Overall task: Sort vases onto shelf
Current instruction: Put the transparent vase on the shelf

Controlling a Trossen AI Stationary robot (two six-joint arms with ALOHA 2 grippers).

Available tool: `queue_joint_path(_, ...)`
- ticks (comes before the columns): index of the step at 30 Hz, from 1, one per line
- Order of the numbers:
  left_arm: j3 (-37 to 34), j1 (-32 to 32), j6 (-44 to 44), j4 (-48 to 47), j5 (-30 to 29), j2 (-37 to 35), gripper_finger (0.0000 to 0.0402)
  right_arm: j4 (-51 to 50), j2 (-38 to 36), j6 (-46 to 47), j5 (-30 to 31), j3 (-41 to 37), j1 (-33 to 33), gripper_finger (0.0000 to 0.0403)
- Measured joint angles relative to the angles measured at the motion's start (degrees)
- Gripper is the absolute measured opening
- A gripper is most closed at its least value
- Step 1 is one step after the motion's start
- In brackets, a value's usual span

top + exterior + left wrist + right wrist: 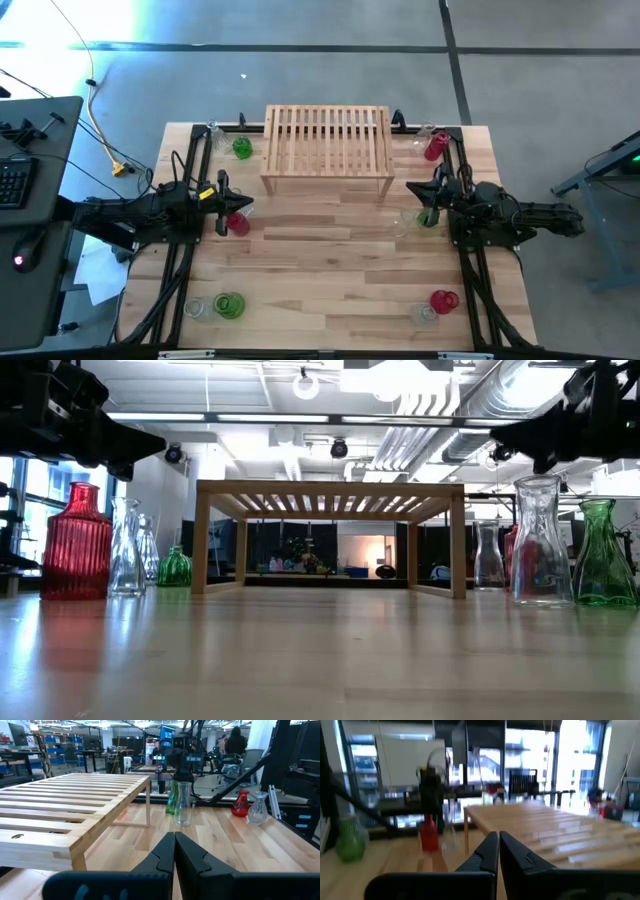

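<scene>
In the high view the shelf (327, 150) sits at upper centre of the frame, its slatted top bare — no vase stands on it yet. The left gripper (226, 196) hovers at centre left with its fingers pressed together, holding nothing. A red vase (237, 223) stands upright just below and slightly right of it in that view, its long axis vertical and neck pointing up; the left arm is plainly the nearer one. The right gripper (434, 189) hangs at centre right, likewise closed and empty, with a green vase (428, 217) just below it, also upright beside a clear one. Other vases stay near the table's corners. My judgement: either pincer must first part its fingers, then come at a neck from the side, since both pincers point sideways rather than down.
</scene>
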Motion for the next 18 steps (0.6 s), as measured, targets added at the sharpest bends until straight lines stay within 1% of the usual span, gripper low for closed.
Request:
queue_joint_path(3,0.0,0.0,0.0,0.0,0.0,0.0,0.0001,6.6,0.1,-0.4,-0.4,0.0,0.0,0.0)
queue_joint_path(5,0.0,0.0,0.0,0.1,0.0,0.0,0.0001,10.0,0.2,-0.4,-2.5,0.0,0.0,0.0)
queue_joint_path(7,0.0,0.0,0.3,0.3,0.0,0.0,0.0001,11.2,0.2,-0.4,-5.4,0.1,0.0,0.0)
queue_joint_path(11,0.0,0.0,0.3,0.4,0.0,0.0,0.0001,6.6,1.3,1.9,-5.9,2.6,0.0,0.0)
queue_joint_path(14,0.0,0.0,0.3,0.4,0.0,0.0,0.0001,2.9,3.8,3.4,-5.9,5.6,0.0,0.0003)
queue_joint_path(18,0.0,0.0,0.3,0.4,0.0,0.0,0.0001,-4.5,9.3,5.5,-5.9,10.8,0.0,0.0029)
